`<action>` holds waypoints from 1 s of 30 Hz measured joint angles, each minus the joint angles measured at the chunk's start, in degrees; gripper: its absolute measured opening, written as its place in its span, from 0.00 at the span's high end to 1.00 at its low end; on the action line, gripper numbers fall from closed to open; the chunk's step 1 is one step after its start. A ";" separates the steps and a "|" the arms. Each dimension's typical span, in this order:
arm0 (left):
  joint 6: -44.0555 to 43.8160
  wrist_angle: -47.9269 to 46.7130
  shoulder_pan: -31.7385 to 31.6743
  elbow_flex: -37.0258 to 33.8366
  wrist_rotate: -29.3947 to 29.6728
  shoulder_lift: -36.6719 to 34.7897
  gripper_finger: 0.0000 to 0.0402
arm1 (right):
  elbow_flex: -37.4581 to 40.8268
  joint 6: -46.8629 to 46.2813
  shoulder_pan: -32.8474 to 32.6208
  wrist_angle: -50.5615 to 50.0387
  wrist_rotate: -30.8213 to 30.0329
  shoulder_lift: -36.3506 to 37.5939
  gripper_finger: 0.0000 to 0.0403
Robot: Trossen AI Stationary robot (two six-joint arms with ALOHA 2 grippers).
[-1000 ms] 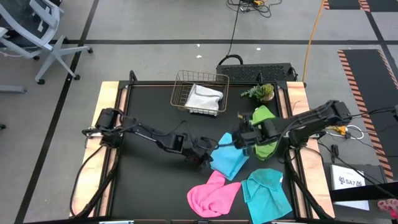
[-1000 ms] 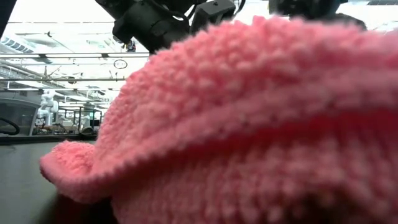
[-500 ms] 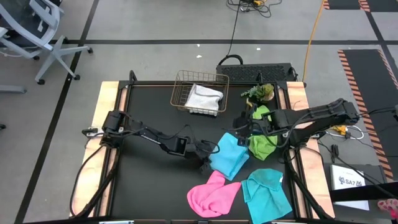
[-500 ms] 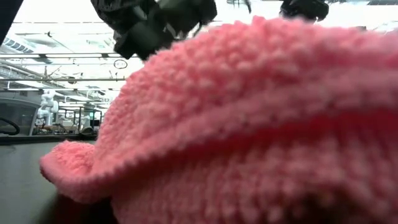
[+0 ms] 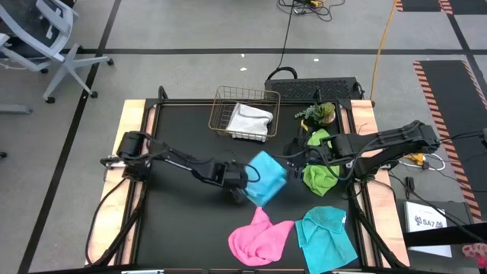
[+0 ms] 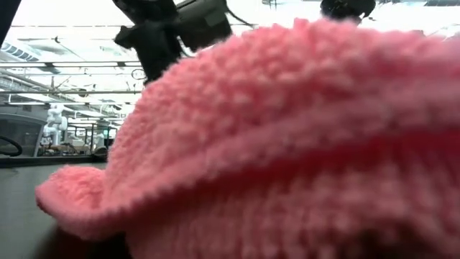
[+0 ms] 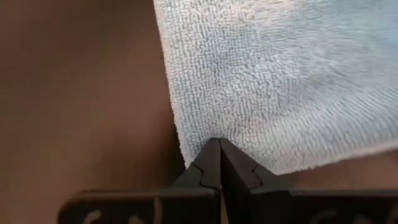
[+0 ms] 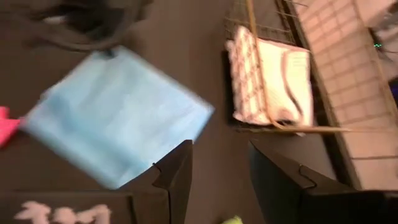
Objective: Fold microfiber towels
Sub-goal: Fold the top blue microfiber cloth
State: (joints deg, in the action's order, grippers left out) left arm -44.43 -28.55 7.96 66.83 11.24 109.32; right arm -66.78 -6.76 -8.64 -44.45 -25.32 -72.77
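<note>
Cyan microfiber towel [image 5: 266, 176] sits mid-tabletop [image 5: 183, 221], its edge pinched in the closed left end effector [image 5: 242, 185] — apparently lifted — so carry that edge straight across while the empty, parted right end effector [image 5: 294, 157] waits beside it.

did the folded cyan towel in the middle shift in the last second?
Yes. In the high view the cyan towel, pinched by the shut left gripper, has moved toward the table's left and a little nearer the wire basket.
</note>
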 joint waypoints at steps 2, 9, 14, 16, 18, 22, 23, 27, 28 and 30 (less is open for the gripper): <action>1.16 -4.36 -0.97 -0.22 1.73 -2.25 1.00 | 0.02 0.22 0.00 1.38 1.74 -0.36 0.64; 6.46 -8.15 -2.69 -0.07 0.28 -9.59 1.00 | 0.02 1.44 -0.04 4.54 6.00 -4.39 0.64; 11.51 -6.22 -1.38 0.08 -3.29 -11.84 0.99 | 0.04 8.44 -0.07 3.89 9.60 -9.66 0.64; 12.64 -6.06 -0.03 0.06 -2.35 -11.71 0.99 | 0.04 10.89 -0.07 4.01 10.64 -11.72 0.64; 13.08 -5.48 1.40 0.07 -0.46 -11.10 0.99 | 0.04 13.20 -0.07 4.41 10.58 -13.72 0.64; 12.81 -3.07 5.01 0.02 3.18 -9.21 1.00 | 0.02 18.16 -0.07 4.61 10.20 -17.22 0.64; 12.35 -1.23 5.92 0.03 4.06 -8.83 0.99 | 0.02 19.26 -0.07 4.53 10.18 -17.99 0.64; 11.07 5.18 9.45 0.04 8.20 -7.36 0.99 | 0.04 22.60 0.08 4.64 10.13 -20.95 0.64; 10.68 7.01 10.17 0.08 9.32 -6.94 1.00 | 0.04 22.87 0.20 4.57 10.08 -21.41 0.64; 9.79 8.24 11.47 0.08 12.03 -6.32 0.99 | 0.04 23.51 0.47 4.31 9.87 -22.15 0.64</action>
State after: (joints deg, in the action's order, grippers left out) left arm -34.64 -20.31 19.43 66.91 23.27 103.00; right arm -66.74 16.74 -8.18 -40.14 -15.45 -94.92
